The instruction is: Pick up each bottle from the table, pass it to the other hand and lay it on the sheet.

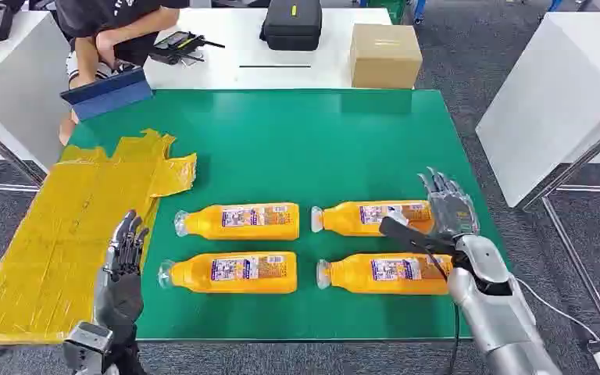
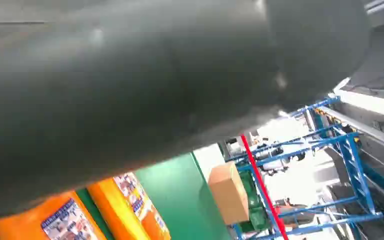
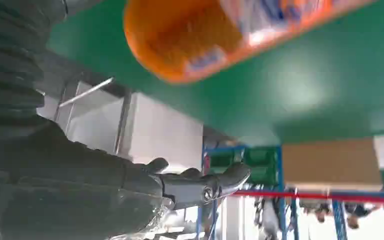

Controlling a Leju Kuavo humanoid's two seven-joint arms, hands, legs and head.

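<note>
Your right hand hangs flat and open over the base end of the far-right orange bottle, fingers stretched toward the far side of the table and nothing in its grasp; the right wrist view shows that bottle's base just ahead of the palm, apart from it. To do this pick well, bring the palm down across the middle of the bottle's body, not its end, and wrap thumb and fingers from opposite sides so the round body cannot roll away. Mind the near-right bottle, lying just beside the wrist: drop too near and the forearm will nudge it.

Your left hand stands upright at the near edge of the green table, fingers together and raised, holding nothing, between the yellow sheet and the near-left bottle. Keep it there, ready to receive the handover.

The far-left bottle lies untouched behind that one. All four bottles lie on the table, caps toward the sheet, so the task is, I judge, only beginning.
</note>
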